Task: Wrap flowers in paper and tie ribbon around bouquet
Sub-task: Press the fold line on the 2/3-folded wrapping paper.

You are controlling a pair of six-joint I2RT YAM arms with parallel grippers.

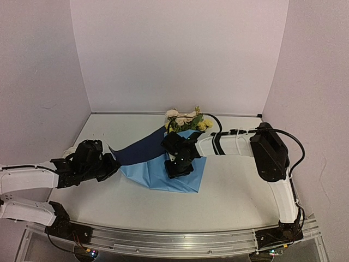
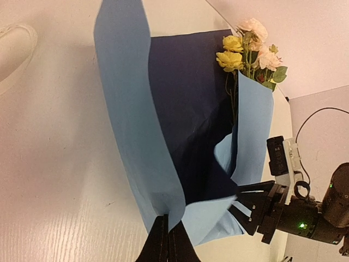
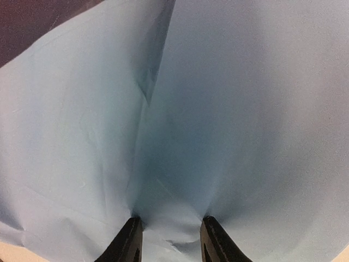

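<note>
**Left pincer pinching the paper's edge, right pincer on the folded flap**

I see the paper [image 2: 131, 109] lying in the middle of the white, wood-grained table [image 2: 54, 191]. It is a thin, matte sheet, light blue on one face and dark navy on the other. The navy face lies open and upward across the middle. A long light blue strip is folded up along the left side and narrows to a point at my left gripper [image 2: 166, 240]. That pincer's two slim black fingers are pressed together on the point, so it is closed on the paper.

The flowers [image 2: 248, 46] lie at the far end of the sheet, towards the back wall. They are ruffled yellow and pale pink-cream blooms with small green leaves. Their thin green stems run down under a light blue flap folded over them from the right.

My right gripper [image 3: 169, 221] sits on that flap, near the middle of the table. Its dark fingers stand partly apart with a puckered ridge of paper caught between them. Soft creases fan out from each tip.

A smooth cream-white loop, the ribbon [image 2: 16, 46], lies on the table well to the left of the paper. Any lettering on it is too small to make out.
</note>
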